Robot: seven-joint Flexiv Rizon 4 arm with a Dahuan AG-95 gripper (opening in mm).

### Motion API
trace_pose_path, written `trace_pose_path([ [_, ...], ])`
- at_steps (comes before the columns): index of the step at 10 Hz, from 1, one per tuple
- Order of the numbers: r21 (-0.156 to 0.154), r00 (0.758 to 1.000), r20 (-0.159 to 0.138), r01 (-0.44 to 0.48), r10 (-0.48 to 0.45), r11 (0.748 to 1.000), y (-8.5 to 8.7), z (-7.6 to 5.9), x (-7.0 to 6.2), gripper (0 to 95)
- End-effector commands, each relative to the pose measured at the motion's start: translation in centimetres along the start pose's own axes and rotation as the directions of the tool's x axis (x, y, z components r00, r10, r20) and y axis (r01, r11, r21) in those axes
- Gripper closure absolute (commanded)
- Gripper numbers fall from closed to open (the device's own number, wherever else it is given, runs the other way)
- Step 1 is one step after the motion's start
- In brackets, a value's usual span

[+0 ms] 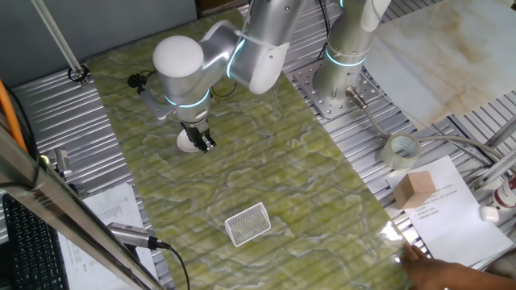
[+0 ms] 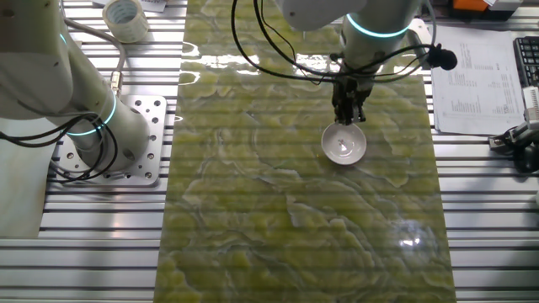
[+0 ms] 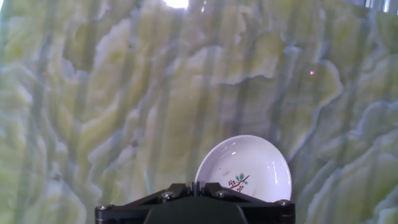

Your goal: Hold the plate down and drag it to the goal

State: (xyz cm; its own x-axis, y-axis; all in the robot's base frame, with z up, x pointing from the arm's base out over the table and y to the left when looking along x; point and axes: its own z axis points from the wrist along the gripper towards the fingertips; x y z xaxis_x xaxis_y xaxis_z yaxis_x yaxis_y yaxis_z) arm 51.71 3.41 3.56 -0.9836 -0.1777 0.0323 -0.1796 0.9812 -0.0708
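We see the gripper (image 2: 349, 118) over the plate's (image 2: 344, 144) far rim.
Jaws look closed; the goal (image 1: 247, 223) lies well apart.

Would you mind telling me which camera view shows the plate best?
The hand view: the plate appears large, showing its floral mark. The other fixed view shows it whole but small, just below the tool. In one fixed view, the tool hides most of it.

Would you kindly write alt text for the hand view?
A small white plate with a berry sprig painted at its centre lies on a green marbled surface. The dark gripper body fills the bottom edge, overlapping the plate's near rim.
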Motion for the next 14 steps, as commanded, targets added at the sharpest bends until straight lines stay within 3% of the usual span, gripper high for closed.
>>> trace_pose_path([
  [1,-0.011,1.000,0.003,-0.016,0.016,1.000,0.8,0.2,-0.5,95.0],
  [9,-0.043,0.993,0.004,-0.120,0.121,0.992,6.6,-0.8,-2.7,95.0],
  [12,-0.040,0.988,0.000,-0.156,0.156,0.987,7.0,-0.8,-2.8,95.0],
  [14,-0.034,0.994,-0.002,-0.113,0.113,0.993,7.0,-0.8,-2.8,95.0],
])
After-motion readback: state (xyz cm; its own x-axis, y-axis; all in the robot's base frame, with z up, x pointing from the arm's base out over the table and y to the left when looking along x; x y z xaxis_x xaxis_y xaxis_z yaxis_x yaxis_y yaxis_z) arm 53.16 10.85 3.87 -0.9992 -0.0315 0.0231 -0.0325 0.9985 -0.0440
